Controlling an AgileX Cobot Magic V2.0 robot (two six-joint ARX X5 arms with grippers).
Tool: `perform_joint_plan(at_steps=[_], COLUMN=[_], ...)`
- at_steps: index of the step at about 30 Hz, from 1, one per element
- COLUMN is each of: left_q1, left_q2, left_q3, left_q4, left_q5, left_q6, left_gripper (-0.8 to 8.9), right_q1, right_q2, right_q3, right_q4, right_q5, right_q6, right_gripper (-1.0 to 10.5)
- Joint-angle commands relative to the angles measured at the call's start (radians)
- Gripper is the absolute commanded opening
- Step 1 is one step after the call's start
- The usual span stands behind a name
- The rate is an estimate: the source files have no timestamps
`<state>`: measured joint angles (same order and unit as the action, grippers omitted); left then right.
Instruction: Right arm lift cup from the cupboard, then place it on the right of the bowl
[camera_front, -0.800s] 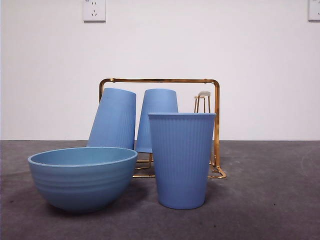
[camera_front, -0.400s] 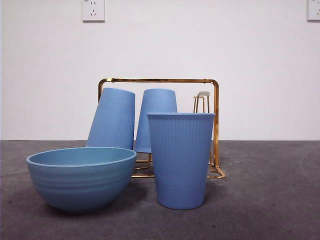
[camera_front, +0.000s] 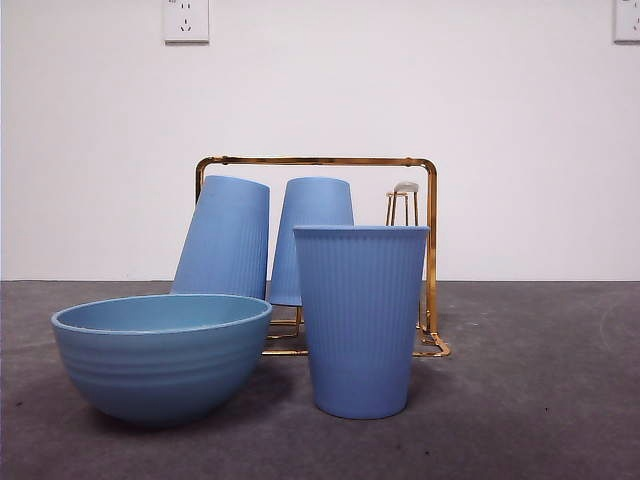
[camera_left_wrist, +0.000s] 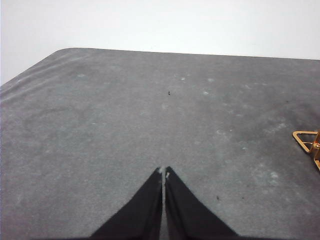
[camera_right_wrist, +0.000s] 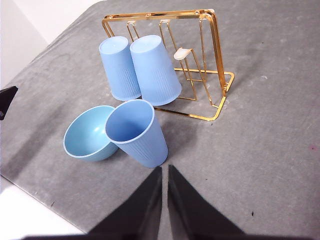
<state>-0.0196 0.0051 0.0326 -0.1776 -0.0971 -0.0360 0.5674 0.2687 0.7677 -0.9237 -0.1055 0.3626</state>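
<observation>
1. The ribbed plastic cup (camera_front: 361, 320) is stood upright, mouth up, at the bowl's (camera_front: 160, 355) three o'clock.
2. Two like cups are hung inverted on the gold wire cupboard (camera_front: 431, 250).
3. The right gripper (camera_right_wrist: 164, 170) and left gripper (camera_left_wrist: 163, 171) are clenched, empty.

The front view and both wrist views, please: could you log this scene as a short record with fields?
upright cup: the cup stands mouth up on the table, right of the bowl, free of any gripper
rack: the cupboard holds two inverted cups; one peg is bare
right gripper: right gripper shut, hovering apart from the cup
left gripper: left gripper shut, over bare table
</observation>
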Motion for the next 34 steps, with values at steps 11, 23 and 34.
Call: perform_joint_plan(at_steps=[11, 23, 34], left_q1=[0.002, 0.002, 0.002], left_q2=[-0.002, -0.002, -0.002], left_q3=[-0.020, -0.020, -0.020], left_q4=[-0.008, -0.008, -0.008], left_q5=[0.019, 0.020, 0.019], left_q6=[0.034, 0.034, 0.034], left_gripper=[0.06, 0.06, 0.06], right_q1=[0.005, 0.005, -0.129], right_q2=[0.003, 0.003, -0.011], right_q3=[0.013, 0.013, -0.018], right_q4=[0.011, 0.011, 0.041], right_q5=[0.002, 0.002, 0.043], right_q6=[-0.011, -0.011, -0.023], right_gripper=[0.2, 0.2, 0.2])
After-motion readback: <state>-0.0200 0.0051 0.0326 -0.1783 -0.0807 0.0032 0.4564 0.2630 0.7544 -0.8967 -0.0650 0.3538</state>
